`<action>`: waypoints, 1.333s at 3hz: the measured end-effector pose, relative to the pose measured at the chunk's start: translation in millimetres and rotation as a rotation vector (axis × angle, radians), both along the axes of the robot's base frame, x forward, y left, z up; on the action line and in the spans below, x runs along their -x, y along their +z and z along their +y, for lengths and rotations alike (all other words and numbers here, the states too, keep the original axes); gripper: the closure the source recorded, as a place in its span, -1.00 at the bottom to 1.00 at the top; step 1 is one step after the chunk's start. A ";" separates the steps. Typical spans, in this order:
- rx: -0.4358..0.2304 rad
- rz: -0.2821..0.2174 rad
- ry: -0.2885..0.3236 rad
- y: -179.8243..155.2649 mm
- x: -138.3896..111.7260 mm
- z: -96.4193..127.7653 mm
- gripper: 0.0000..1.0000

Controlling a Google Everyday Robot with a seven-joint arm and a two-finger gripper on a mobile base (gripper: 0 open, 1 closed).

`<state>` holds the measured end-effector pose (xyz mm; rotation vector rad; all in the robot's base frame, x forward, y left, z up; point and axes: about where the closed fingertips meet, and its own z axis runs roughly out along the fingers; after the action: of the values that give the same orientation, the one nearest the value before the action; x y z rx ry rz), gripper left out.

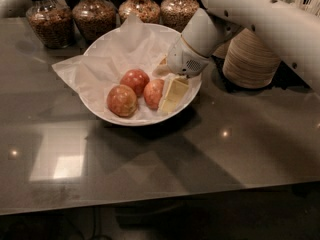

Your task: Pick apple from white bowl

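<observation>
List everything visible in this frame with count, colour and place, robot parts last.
white bowl: one, glossy white, centre of counter
paper sheet: one, white, crinkled, lining the bowl, spilling past its left rim
apple: one, pinkish-red, middle of bowl
mottled apple: one, yellow-orange, front left in bowl
small apple: one, red, right of the other two
glass jars: four, brown contents, row behind bowl
disposable bowls: one stack, tan, right of white bowl
counter: one, glossy grey
arm: one, white, reaching in from upper right
gripper: one, cream, inside bowl's right side, beside small apple
</observation>
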<state>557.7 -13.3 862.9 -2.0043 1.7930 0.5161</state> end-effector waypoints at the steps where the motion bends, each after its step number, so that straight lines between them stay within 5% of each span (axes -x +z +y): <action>1: 0.000 0.000 0.000 -0.1 0.0 0.0 -0.48; 4: 0.002 0.025 -0.006 -4.5 1.2 0.5 0.83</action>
<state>556.5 -12.7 858.4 -2.0016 1.8143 0.5407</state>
